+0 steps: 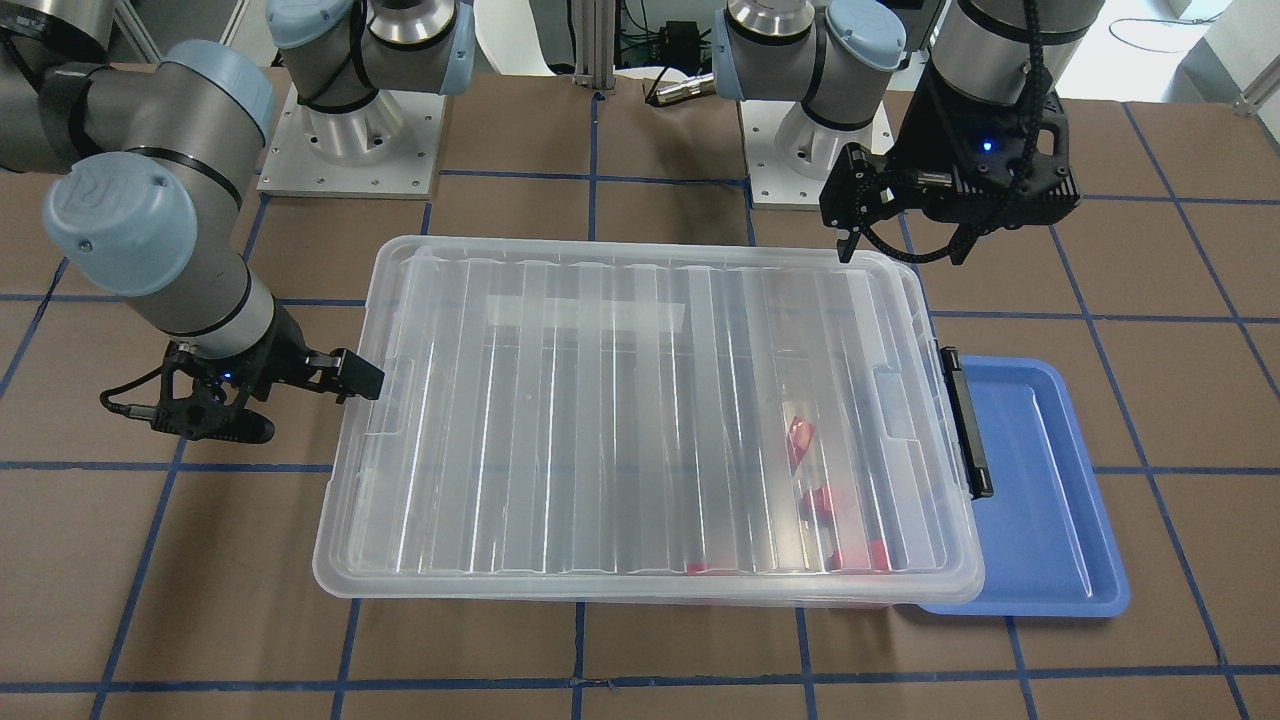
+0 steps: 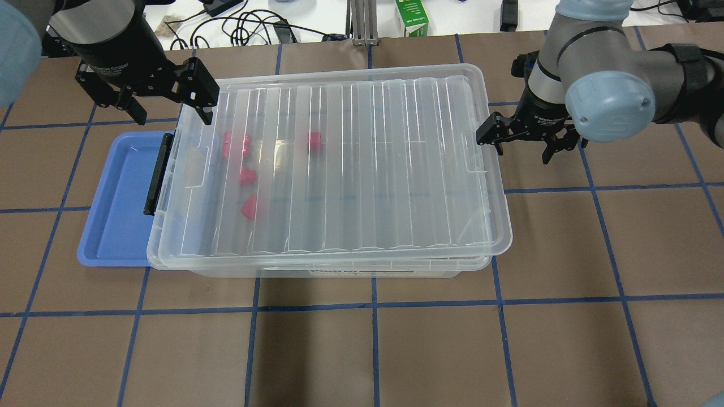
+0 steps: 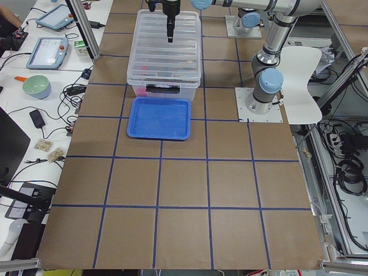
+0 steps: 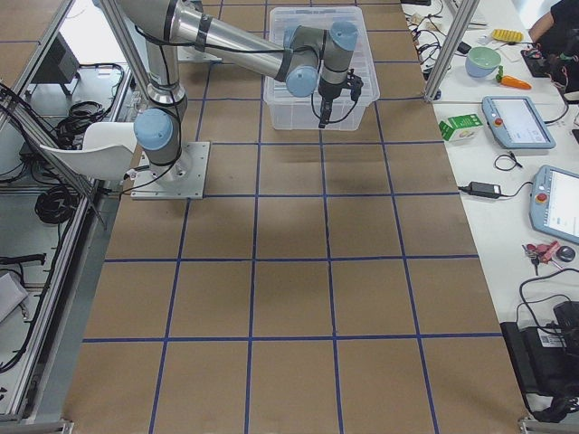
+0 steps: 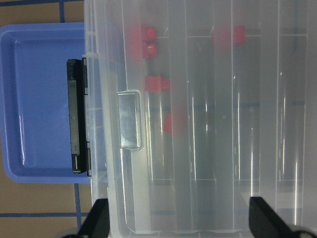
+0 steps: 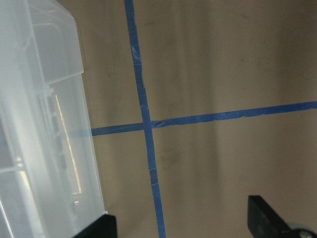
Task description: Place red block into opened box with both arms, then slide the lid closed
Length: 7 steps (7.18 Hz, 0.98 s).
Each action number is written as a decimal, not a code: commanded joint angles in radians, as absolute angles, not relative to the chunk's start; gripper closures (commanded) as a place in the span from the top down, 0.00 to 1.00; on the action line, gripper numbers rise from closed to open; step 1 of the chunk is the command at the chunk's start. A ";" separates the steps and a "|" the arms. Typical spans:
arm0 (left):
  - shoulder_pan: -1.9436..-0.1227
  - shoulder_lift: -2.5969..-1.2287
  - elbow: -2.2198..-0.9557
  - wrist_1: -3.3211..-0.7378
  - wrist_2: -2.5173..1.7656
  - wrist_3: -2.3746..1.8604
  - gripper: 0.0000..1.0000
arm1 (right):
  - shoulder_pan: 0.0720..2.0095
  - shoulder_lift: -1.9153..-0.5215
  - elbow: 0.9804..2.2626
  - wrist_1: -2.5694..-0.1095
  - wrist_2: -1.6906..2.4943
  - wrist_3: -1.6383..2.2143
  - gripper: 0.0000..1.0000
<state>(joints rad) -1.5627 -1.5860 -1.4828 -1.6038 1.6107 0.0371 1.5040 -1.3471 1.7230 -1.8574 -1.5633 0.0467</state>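
Observation:
The clear box [image 2: 339, 272] stands mid-table with the ribbed clear lid [image 2: 350, 169] lying flat over its opening; the lid's near right corner overhangs the rim a little. Several red blocks [image 2: 247, 176] show through the lid at the box's left end, also in the left wrist view [image 5: 157, 84] and the front view [image 1: 800, 435]. My left gripper [image 2: 169, 110] hovers open over the box's left part, holding nothing. My right gripper [image 2: 520, 144] is open and empty just off the lid's right edge, over bare table in its wrist view [image 6: 185, 228].
A shallow blue tray [image 2: 113, 209] lies against the box's left end, under the black latch [image 2: 157, 175]. A green carton [image 2: 412, 17] and cables sit beyond the far edge. The arm bases [image 1: 350, 140] stand on the robot's side.

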 commanded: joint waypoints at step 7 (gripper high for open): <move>-1.563 -1.585 -1.485 -1.608 1.606 0.043 1.00 | 1.519 -1.408 1.707 -1.833 -1.569 0.040 1.00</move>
